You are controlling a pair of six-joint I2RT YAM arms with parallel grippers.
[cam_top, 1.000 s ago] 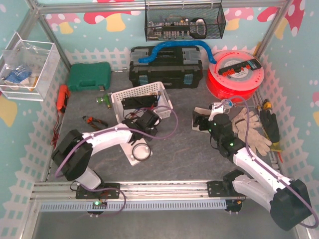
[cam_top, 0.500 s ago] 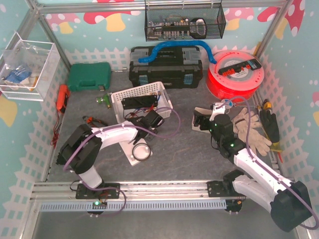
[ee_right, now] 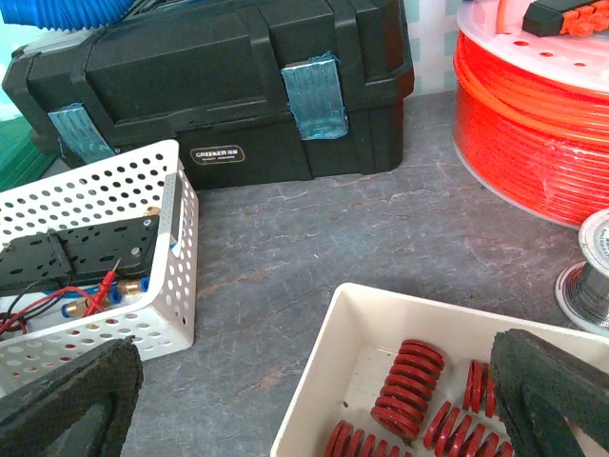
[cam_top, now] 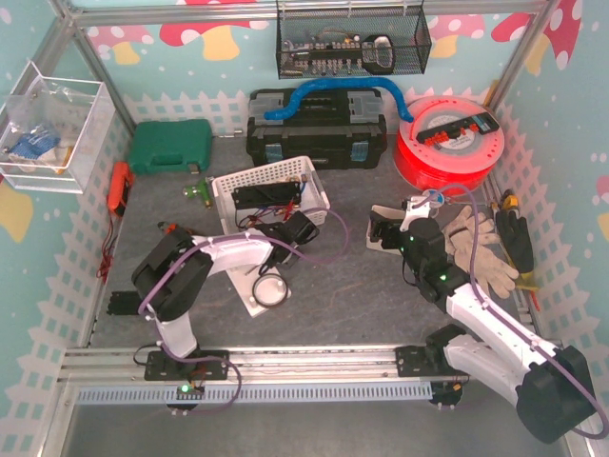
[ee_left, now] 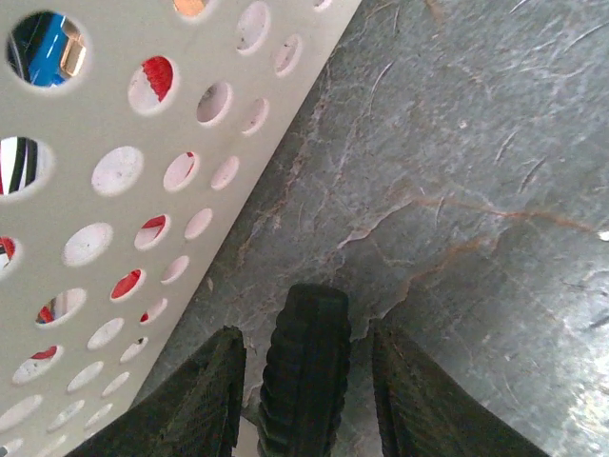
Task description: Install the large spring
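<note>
My left gripper [ee_left: 303, 345] is low over the grey table beside the white perforated basket [ee_left: 114, 190]. A black ribbed large spring [ee_left: 306, 390] lies between its fingers, with a gap showing on each side, so the jaws stand open around it. In the top view the left gripper [cam_top: 297, 228] is at the basket's near right corner, above a white plate with a ring [cam_top: 266, 288]. My right gripper [ee_right: 314, 381] is wide open and empty above a white tray [ee_right: 447, 319] of red springs [ee_right: 409, 386].
A black toolbox [cam_top: 317, 129] stands at the back. An orange cable reel [cam_top: 447, 143] is at the back right and a green case [cam_top: 169, 145] at the back left. Gloves [cam_top: 481, 249] lie right of the right arm. Pliers [cam_top: 179, 231] lie to the left.
The left arm's elbow has swung right and back, and its gripper has shifted slightly right along the basket. The right arm has not moved.
</note>
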